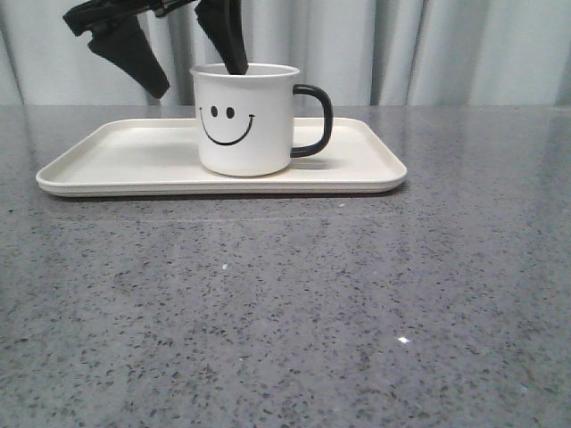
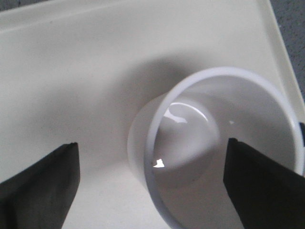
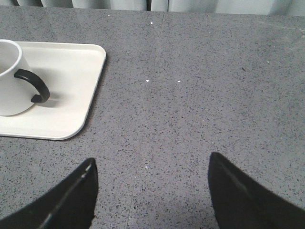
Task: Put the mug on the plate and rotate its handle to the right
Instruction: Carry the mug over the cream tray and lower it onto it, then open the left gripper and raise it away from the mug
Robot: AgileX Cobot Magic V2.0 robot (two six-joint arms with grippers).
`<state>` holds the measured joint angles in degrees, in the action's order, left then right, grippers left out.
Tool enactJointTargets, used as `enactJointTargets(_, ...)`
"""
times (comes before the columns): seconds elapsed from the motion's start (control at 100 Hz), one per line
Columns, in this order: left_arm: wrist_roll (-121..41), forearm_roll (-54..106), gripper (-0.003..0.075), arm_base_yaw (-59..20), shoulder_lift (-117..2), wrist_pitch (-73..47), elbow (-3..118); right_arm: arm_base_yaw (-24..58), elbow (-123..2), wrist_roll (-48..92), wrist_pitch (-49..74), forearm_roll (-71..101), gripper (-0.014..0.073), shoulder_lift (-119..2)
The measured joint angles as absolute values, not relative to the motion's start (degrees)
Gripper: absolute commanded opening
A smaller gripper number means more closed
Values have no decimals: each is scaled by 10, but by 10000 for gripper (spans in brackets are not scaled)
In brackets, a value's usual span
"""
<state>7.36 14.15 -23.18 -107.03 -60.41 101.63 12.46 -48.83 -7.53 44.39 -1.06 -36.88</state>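
The white mug [image 1: 244, 120] with a black smiley face stands upright on the cream plate [image 1: 116, 165]. Its black handle [image 1: 314, 120] points right. My left gripper [image 1: 198, 82] is open just above the mug's left rim, one finger outside the mug and one over its mouth. In the left wrist view the mug's rim [image 2: 157, 119] lies between the spread fingers [image 2: 40, 181] of the left gripper [image 2: 152, 145]. My right gripper [image 3: 151, 164] is open and empty over bare table, right of the plate [image 3: 71, 62]; the mug [image 3: 9, 76] and handle [image 3: 35, 86] show there.
The grey speckled table [image 1: 357, 303] stretches in front of and to the right of the plate. A pale curtain [image 1: 428, 45] hangs behind the table's far edge.
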Motion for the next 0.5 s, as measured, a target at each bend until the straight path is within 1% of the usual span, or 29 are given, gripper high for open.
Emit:
enactJointTargets(0.14, 57, 142, 602, -232, -1061, -605, 1038, 125, -488, -75, 444, -11, 500, -369)
enactJointTargets(0.32, 36, 129, 599, -232, -1011, -600, 1038, 125, -488, -75, 444, -11, 500, -369)
enactJointTargets(0.5, 30, 105, 599, -232, -930, -576, 985, 125, -488, -75, 444, -11, 500, -369)
